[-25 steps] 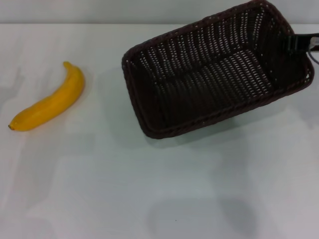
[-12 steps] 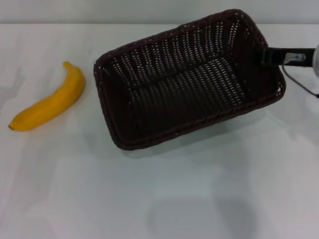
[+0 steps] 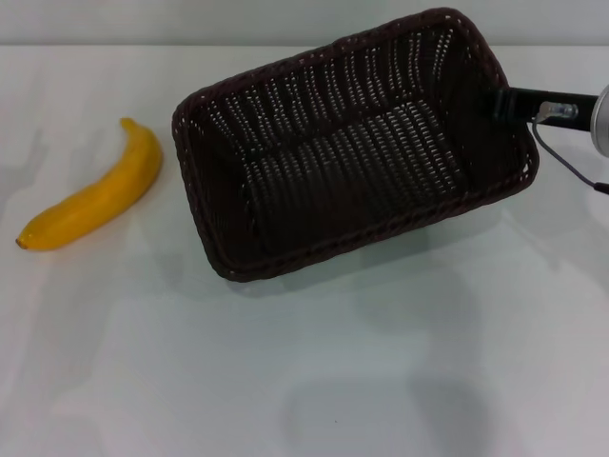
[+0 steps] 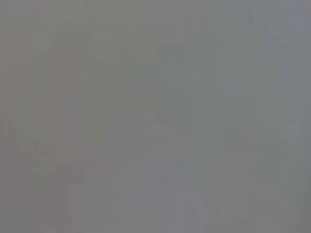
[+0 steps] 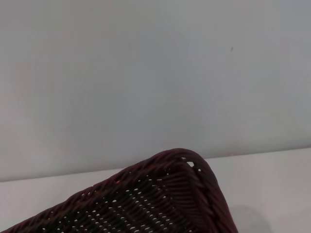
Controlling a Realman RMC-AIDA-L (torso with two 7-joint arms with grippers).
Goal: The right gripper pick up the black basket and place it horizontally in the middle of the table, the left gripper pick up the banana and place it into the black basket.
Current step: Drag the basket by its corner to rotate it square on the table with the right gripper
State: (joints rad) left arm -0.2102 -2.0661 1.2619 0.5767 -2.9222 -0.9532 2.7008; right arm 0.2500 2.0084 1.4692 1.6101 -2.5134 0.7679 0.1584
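Note:
The black basket [image 3: 347, 148] hangs tilted over the white table [image 3: 314, 362] near its middle, its long side running diagonally. My right gripper [image 3: 501, 103] is shut on the basket's right short rim, its silver wrist at the right edge of the head view. A corner of the basket [image 5: 165, 194] fills the lower part of the right wrist view. The yellow banana [image 3: 95, 195] lies on the table at the left, apart from the basket. My left gripper is out of view; the left wrist view is plain grey.
A thin cable [image 3: 566, 162] loops down from the right wrist. The table's far edge meets a pale wall [image 3: 190, 19] at the back. Bare tabletop lies in front of the basket.
My right gripper has carried the basket leftward toward the table's middle, most of it in the first half second. The banana has not moved.

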